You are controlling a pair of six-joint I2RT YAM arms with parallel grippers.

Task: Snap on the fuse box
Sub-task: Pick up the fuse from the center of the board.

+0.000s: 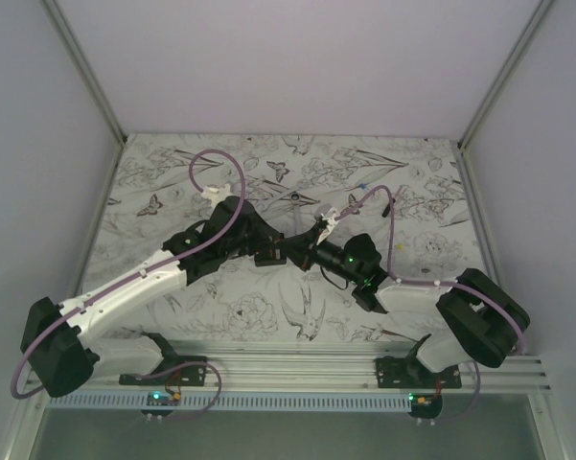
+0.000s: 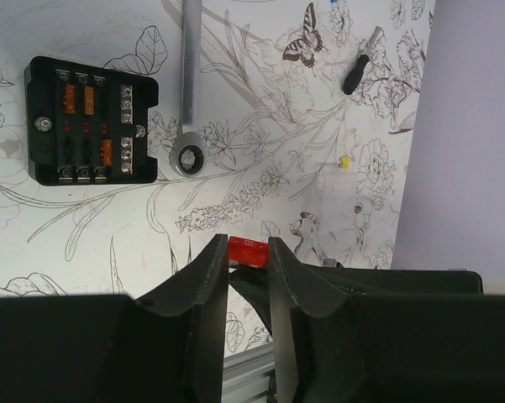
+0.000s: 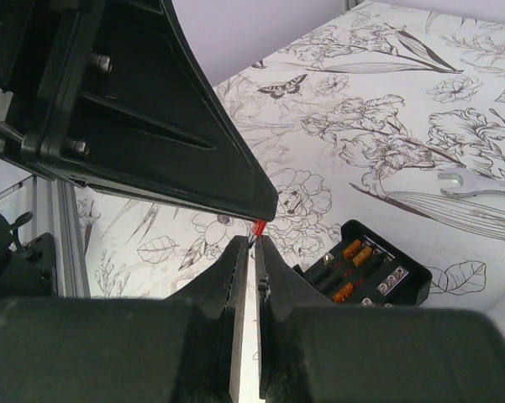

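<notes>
Your fuse box (image 2: 92,122) lay uncovered on the table (image 2: 319,210), with the silver wrench (image 2: 189,101) just beside it. Well apart from it, your left gripper (image 2: 247,245) pinched a small red piece (image 2: 245,251), and your right gripper (image 3: 254,242) was closing on the same piece.

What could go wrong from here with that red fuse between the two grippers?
1. The red fuse is pinched only at the very tips of the left gripper; a mistimed release could drop it.
2. Nothing visibly holds the fuse box, which lies near the wrench; pressing a fuse in could push it sideways.
</notes>
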